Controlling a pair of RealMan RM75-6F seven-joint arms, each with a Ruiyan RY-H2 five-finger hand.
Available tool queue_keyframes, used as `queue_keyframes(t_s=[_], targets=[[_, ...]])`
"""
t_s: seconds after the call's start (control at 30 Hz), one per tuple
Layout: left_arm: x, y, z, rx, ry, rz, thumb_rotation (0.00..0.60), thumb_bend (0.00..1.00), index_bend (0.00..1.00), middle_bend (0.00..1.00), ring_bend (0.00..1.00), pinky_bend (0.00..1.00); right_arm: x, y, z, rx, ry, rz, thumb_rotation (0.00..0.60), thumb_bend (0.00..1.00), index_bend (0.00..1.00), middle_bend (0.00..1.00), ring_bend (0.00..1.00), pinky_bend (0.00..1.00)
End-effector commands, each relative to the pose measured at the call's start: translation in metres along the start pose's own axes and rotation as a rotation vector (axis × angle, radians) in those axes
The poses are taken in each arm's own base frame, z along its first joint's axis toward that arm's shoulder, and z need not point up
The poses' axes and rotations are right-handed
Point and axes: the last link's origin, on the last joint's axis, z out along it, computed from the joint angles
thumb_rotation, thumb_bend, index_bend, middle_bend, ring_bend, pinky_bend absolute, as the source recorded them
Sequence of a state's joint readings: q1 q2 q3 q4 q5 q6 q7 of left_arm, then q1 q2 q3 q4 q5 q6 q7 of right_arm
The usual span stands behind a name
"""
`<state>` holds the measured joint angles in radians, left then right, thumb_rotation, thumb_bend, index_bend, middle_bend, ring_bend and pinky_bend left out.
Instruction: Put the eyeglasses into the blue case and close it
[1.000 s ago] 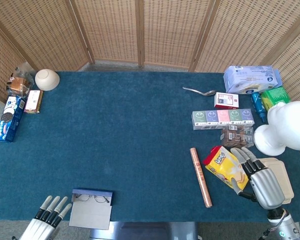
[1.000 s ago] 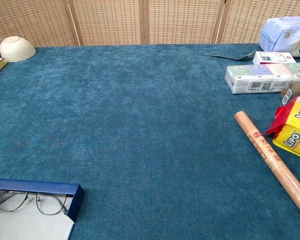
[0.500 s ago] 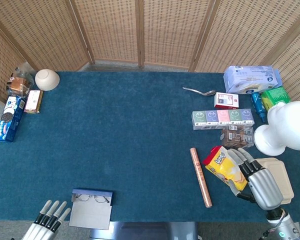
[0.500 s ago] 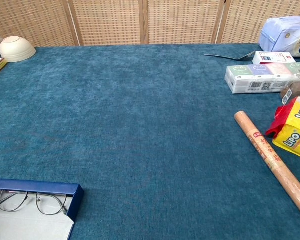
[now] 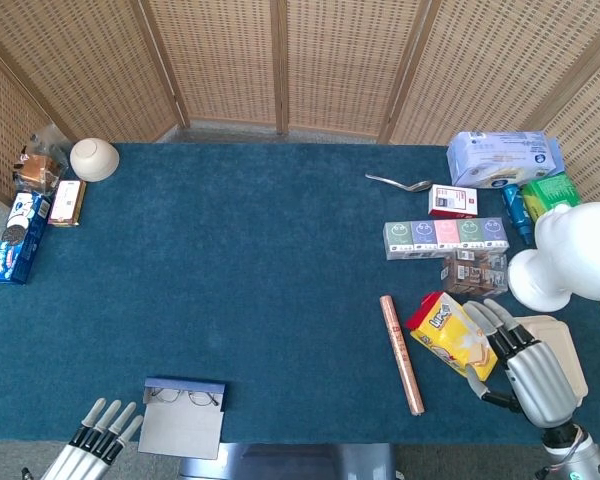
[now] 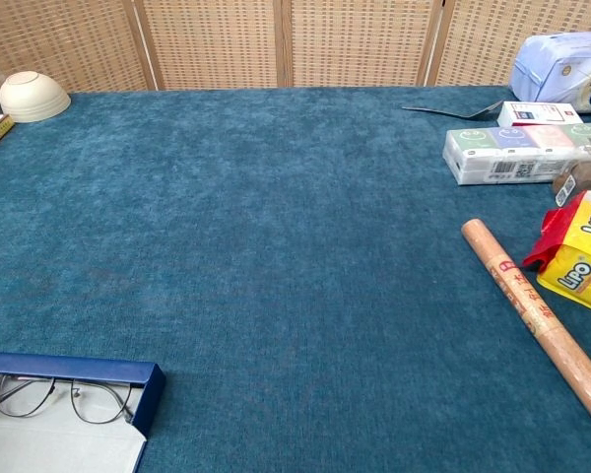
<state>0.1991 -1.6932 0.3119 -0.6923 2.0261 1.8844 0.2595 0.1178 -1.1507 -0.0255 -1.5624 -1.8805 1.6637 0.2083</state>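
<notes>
The blue case (image 5: 184,417) lies open at the table's near left edge, its blue wall (image 6: 74,369) toward the far side and its pale lining showing. The thin wire eyeglasses (image 6: 64,398) lie inside it against that wall, also seen as eyeglasses (image 5: 185,397) in the head view. My left hand (image 5: 95,440) is off the near left corner, fingers straight and apart, holding nothing, a short way left of the case. My right hand (image 5: 525,365) hovers at the near right with fingers spread, empty, over a beige tray. Neither hand shows in the chest view.
A brown roll (image 5: 402,353) and a yellow snack bag (image 5: 452,334) lie near the right hand. Tissue packs (image 5: 445,238), boxes, a spoon (image 5: 398,183) and a white lamp-like object (image 5: 570,255) crowd the right side. A bowl (image 5: 94,159) and snacks sit far left.
My left hand has drawn back toward the near edge, lower in the head view. My right hand has also slid slightly back. Case and glasses have not moved.
</notes>
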Motion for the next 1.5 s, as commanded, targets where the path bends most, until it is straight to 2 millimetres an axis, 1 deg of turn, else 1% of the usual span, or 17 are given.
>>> queue_keyframes(t_s=[0.03,0.23,0.27,0.3,0.4,0.97,1.17,1.33,1.5], targets=[[-0.001,0.001,-0.001,-0.005,-0.008,0.004,0.6,0.28,0.06,0.0,0.0,0.0,0.001,-0.001,-0.001,0.007,-0.001,0.002,0.468,0.47,0.0,0.12,0.1,0.35],[-0.004,-0.001,0.001,-0.013,-0.027,-0.001,0.6,0.29,0.05,0.0,0.0,0.0,0.007,-0.001,-0.007,0.021,0.009,0.002,0.467,0.47,0.0,0.12,0.1,0.35],[-0.004,-0.004,0.001,-0.019,-0.024,0.018,0.6,0.29,0.05,0.0,0.0,0.0,0.008,-0.001,-0.007,0.024,0.011,0.001,0.467,0.47,0.0,0.12,0.1,0.35],[-0.004,-0.01,-0.001,-0.044,-0.022,0.074,0.6,0.29,0.04,0.0,0.0,0.0,0.012,-0.001,-0.009,0.03,0.02,-0.004,0.467,0.47,0.0,0.12,0.1,0.35],[-0.007,-0.01,-0.002,-0.069,-0.039,0.099,0.6,0.29,0.04,0.0,0.0,0.0,0.015,-0.003,-0.012,0.038,0.025,-0.002,0.46,0.47,0.0,0.12,0.1,0.35],[-0.011,0.002,0.007,-0.103,0.014,0.156,0.6,0.29,0.04,0.0,0.0,0.0,0.022,0.0,-0.023,0.037,0.035,0.003,0.447,0.47,0.0,0.12,0.1,0.34],[-0.019,0.011,0.014,-0.152,0.015,0.184,0.6,0.29,0.04,0.0,0.0,0.0,0.025,0.003,-0.029,0.03,0.044,0.013,0.451,0.47,0.0,0.12,0.1,0.34],[-0.023,0.017,0.02,-0.18,0.022,0.185,0.6,0.29,0.04,0.0,0.0,0.0,0.028,0.004,-0.033,0.028,0.05,0.019,0.44,0.47,0.0,0.12,0.1,0.34],[-0.023,0.021,0.025,-0.188,0.046,0.176,0.6,0.29,0.04,0.0,0.0,0.0,0.031,0.005,-0.037,0.021,0.058,0.021,0.44,0.47,0.0,0.12,0.1,0.34]])
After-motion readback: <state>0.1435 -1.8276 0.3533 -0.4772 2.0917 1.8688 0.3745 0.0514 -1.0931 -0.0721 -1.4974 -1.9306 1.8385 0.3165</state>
